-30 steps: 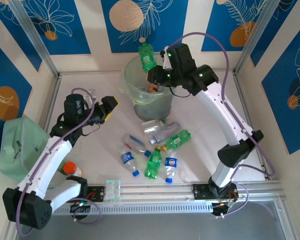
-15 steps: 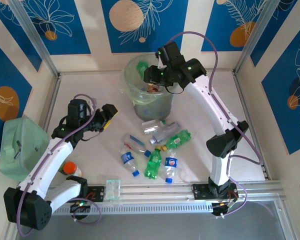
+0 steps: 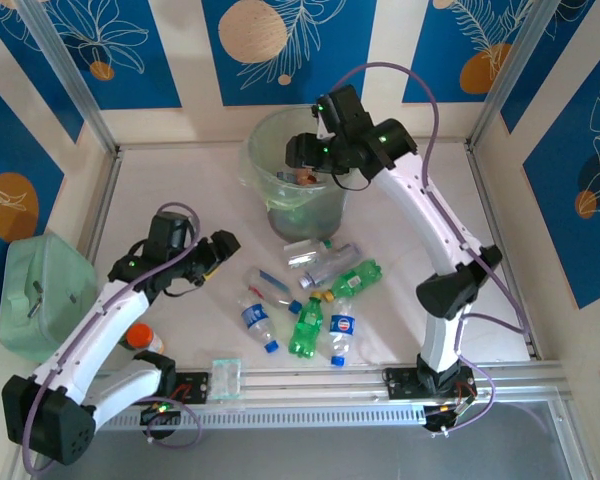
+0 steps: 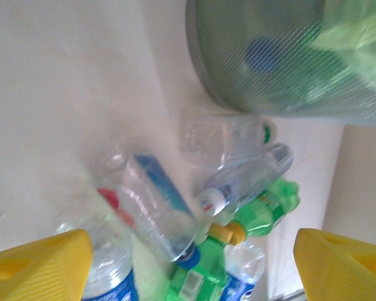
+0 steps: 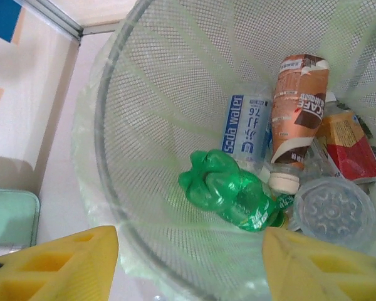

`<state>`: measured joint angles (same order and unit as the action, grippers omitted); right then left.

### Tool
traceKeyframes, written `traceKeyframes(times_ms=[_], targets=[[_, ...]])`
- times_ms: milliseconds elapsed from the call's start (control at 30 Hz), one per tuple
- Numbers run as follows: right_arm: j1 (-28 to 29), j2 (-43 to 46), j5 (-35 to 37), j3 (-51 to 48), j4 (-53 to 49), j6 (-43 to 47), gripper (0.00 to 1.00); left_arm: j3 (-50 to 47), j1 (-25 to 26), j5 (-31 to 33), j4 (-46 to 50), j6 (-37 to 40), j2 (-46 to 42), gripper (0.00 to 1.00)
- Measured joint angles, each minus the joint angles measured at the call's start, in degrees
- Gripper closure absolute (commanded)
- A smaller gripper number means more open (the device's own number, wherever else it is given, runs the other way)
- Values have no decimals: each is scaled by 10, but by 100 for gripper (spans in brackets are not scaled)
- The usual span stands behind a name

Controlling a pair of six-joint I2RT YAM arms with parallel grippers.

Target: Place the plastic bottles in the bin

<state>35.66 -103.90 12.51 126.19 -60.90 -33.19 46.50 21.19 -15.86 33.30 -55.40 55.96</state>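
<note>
The words "soda water" are read in white letters on the blue-and-white label of a clear bottle [image 5: 247, 128] lying in the bin [image 5: 144, 94]; the further characters beside them cannot be made out. Large pale capitals are printed on the brown bottle [image 5: 297, 103] just right of it, and "CAFE" is legible. Print on the red pack [image 5: 348, 147] and on the green bottle [image 5: 229, 194] is too small to be read.

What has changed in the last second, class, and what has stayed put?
The right hand let go of the green bottle, which now lies in the bin. The left hand swung toward the loose bottles, which have not moved.
</note>
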Motion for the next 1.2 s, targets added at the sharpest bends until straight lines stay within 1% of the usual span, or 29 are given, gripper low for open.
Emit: traceKeyframes(times_ms=[100, 200, 367, 467, 567, 700, 833, 1000, 1200], targets=[[4, 73, 10, -83, 22, -2, 35, 0, 24, 23, 42, 0, 1, 17], [6, 162, 19, -185, 53, -12, 34, 0, 31, 39, 86, 11, 11, 17], [3, 296, 30, -360, 99, -43, 30, 2, 46, 41, 127, 26, 62, 16], [1, 343, 30, -438, 110, -62, 30, 2, 67, 38, 130, 19, 88, 16], [1, 366, 29, -492, 116, -80, 29, 2, 88, 35, 124, 5, 103, 16], [5, 381, 27, -532, 122, -98, 29, 1, 114, 35, 115, -14, 126, 16], [16, 392, 25, -548, 129, -107, 28, -5, 135, 35, 100, -31, 149, 18], [23, 397, 23, -551, 135, -113, 28, -32, 139, 35, 70, -52, 171, 19], [28, 397, 23, -555, 138, -115, 28, -39, 139, 35, 31, -68, 200, 22]])
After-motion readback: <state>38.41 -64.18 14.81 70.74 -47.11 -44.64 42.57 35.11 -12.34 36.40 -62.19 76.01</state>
